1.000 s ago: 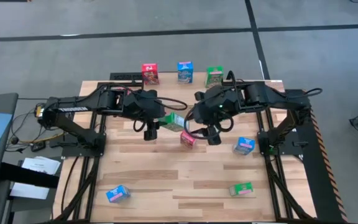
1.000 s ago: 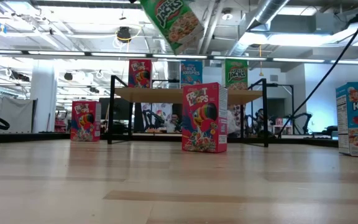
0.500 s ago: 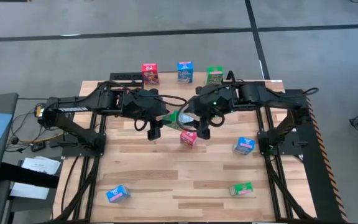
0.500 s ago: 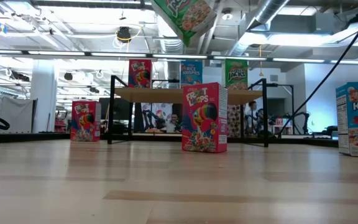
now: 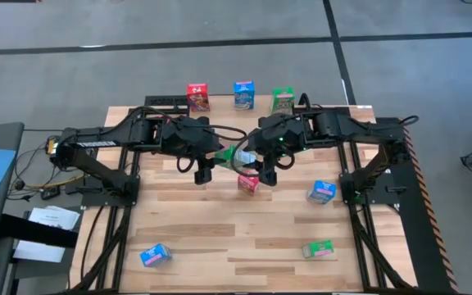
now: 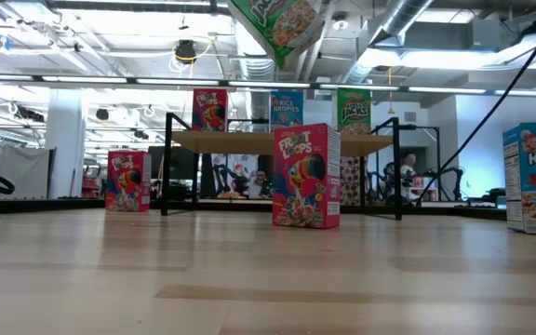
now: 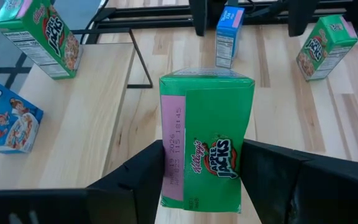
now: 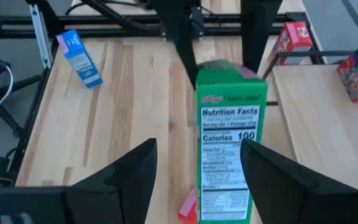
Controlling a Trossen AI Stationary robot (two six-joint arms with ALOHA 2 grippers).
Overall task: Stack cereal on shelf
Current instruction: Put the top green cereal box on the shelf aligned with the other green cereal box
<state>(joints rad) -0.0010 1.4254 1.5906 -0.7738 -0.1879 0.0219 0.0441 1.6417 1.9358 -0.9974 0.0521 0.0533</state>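
Note:
My left gripper (image 5: 206, 170) (image 7: 204, 148) is shut on a green Apple Jacks box (image 5: 230, 156) (image 6: 277, 23), held high above the table's middle. My right gripper (image 5: 265, 172) (image 8: 199, 144) is open, with one finger on each side of that box's other end (image 8: 232, 143). The shelf (image 6: 277, 140) stands at the far edge. A red (image 5: 197, 97), a blue (image 5: 243, 94) and a green box (image 5: 283, 100) stand upright on it. My left gripper pinches the green box between its two fingers (image 7: 143, 177), by two opposite sides near one end (image 7: 174, 186). The box sticks out past the fingertips toward my right gripper, tilted and lifted clear of the table. My right gripper: I cannot tell whether one finger (image 8: 272, 174) touches the box.
A red Froot Loops box (image 5: 249, 182) (image 6: 305, 175) stands on the table just below the held box. A blue box (image 5: 321, 192) stands to the right. A green box (image 5: 318, 248) and a blue box (image 5: 155, 255) lie near the front edge. Another red box (image 6: 128, 180) stands by the shelf's left legs.
My right gripper has gone toward the table's left, up to the green box, and now has a finger on each side of it. My left gripper has held the box about still.

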